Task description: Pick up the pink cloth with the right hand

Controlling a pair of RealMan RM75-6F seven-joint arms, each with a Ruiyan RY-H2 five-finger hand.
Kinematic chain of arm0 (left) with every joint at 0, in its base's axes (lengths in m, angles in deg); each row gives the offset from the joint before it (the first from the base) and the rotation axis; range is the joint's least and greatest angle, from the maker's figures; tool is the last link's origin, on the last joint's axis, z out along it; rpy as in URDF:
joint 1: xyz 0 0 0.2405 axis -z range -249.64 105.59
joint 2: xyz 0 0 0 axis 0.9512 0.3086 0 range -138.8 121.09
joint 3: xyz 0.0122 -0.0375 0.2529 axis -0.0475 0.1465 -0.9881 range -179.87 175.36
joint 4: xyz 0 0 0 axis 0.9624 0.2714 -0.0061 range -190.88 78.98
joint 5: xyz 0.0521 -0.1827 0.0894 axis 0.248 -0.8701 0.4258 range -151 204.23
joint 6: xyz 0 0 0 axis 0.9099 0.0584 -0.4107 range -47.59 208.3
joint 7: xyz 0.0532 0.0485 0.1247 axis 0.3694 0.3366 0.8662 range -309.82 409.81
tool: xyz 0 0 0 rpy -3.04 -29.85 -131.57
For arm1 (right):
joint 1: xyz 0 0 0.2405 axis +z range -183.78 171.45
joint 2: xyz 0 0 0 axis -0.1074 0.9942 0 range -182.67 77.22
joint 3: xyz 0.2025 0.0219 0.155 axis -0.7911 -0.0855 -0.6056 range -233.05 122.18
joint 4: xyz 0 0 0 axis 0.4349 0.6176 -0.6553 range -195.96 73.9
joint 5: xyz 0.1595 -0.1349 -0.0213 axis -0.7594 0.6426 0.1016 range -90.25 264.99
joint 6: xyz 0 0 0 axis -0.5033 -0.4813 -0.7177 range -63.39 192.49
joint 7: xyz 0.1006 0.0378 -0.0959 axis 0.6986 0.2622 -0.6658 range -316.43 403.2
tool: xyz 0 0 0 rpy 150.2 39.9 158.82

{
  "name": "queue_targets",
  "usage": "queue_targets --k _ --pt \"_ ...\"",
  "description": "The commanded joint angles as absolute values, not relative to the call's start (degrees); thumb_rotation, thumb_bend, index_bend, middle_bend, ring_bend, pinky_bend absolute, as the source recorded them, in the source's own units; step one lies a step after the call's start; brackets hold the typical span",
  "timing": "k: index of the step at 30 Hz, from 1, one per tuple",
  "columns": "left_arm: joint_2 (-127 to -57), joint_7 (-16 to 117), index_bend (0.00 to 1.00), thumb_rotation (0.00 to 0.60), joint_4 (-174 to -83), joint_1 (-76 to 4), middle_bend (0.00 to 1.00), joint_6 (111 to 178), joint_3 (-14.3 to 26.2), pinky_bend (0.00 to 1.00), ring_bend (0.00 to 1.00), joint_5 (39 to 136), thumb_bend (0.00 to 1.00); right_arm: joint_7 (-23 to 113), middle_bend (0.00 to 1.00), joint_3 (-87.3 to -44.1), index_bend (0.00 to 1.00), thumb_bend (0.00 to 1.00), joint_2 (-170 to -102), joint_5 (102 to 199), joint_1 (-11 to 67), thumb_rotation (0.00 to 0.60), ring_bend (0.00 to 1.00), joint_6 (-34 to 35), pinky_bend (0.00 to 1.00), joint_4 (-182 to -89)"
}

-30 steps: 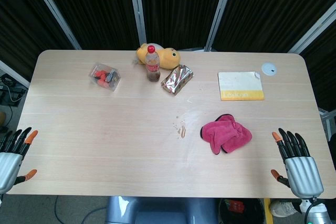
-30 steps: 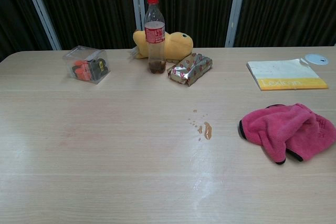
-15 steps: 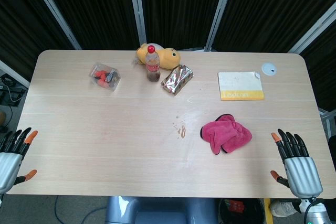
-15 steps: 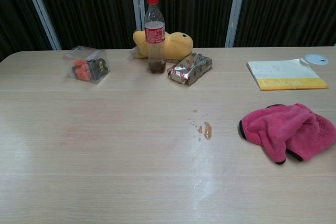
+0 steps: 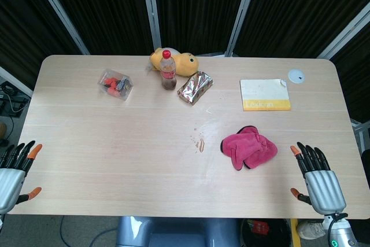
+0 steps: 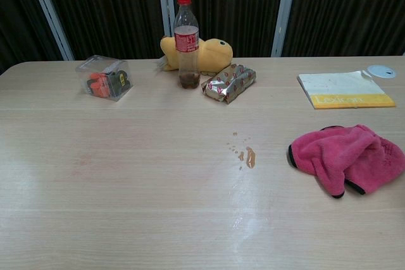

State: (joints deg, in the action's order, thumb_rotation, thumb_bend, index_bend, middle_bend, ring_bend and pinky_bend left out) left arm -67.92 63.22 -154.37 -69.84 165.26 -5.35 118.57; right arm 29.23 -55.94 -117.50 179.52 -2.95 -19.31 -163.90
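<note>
Slightly inward and forward is where the right hand (image 5: 316,182) has been shifted since a second ago, nearer the pink cloth (image 5: 248,147), while everything on the bench (image 5: 115,143) is seen unmoved. Nearest of all, at the front edge, both hands are shown palm-down in the head view only. The right hand's fingers (image 5: 304,155) are spread apart and stretched forward, nothing held; it is judged to be lined up for a reach toward the cloth, which lies near it, ahead and to its inner side, not yet touched. The left hand (image 5: 10,177) is parked at the opposite front corner, fingers likewise apart and empty, well away from the work, presumably kept clear because the task is given to the other hand.

Next out, the pink cloth is found on the right half of the bench, bunched into a loose heap with dark trim showing at its edges. Its long axis is laid across the bench, roughly left to right, with a slight slant; two rounded lobes are pointed toward the front edge. A small brown spill (image 5: 200,143) is seen just to its left.

Further back, a yellow-edged pad (image 5: 265,95) and a white disc (image 5: 296,75) are set behind the cloth. At the far middle, a foil packet (image 5: 195,87), a bottle (image 5: 167,71) standing upright, a yellow plush toy (image 5: 180,63) behind it, and a clear box (image 5: 116,84) are lined along the back.
</note>
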Motion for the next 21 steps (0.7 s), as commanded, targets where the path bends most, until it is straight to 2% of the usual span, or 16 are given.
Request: queue_targets --k 1,8,21 --pt "-67.93 62.94 0.00 0.600 -154.31 -69.85 0.00 165.26 -5.36 0.00 0.00 118.61 0.00 27.52 0.00 -57.50 0.02 0.00 -118.22 177.87 -1.10 0.600 0.00 -17.16 0.08 -164.41" --pt "-68.16 62.18 0.00 0.600 -153.90 -69.80 0.00 165.39 -5.41 0.00 0.00 119.02 0.00 20.96 0.00 -62.12 0.05 0.00 -123.66 167.69 5.12 0.600 0.00 -8.09 0.11 -163.69" --pt "-68.12 61.05 0.00 0.600 -154.03 -68.80 0.00 163.09 -5.14 0.00 0.00 117.46 0.00 13.02 0.02 -65.40 0.12 0.06 -136.30 155.19 12.23 0.600 0.00 -1.46 0.15 -154.73"
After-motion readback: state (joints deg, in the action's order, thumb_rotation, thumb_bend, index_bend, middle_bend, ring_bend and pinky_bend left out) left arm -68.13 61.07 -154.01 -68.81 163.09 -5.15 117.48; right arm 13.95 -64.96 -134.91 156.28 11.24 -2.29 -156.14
